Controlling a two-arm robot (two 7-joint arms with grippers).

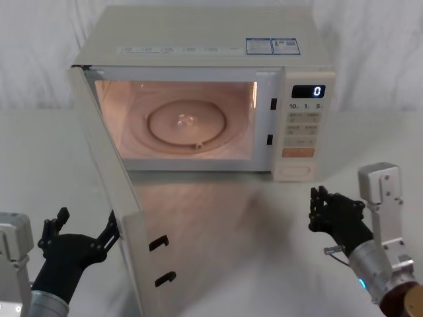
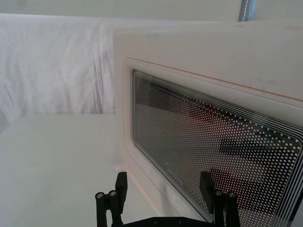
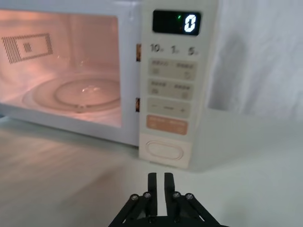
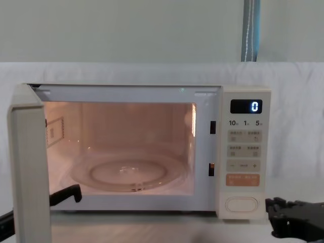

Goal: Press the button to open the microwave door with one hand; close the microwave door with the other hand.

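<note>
Between the left end effector [image 1: 82, 231] and cavity, the microwave door [image 1: 112, 191] stands open.

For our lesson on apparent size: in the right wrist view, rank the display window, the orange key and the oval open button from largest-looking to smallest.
1. Display window.
2. Orange key and oval button: they look alike in size, so no ranking between them.

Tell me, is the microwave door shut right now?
No, the microwave door stands swung wide open, and the lit cavity with its glass turntable is exposed.
</note>
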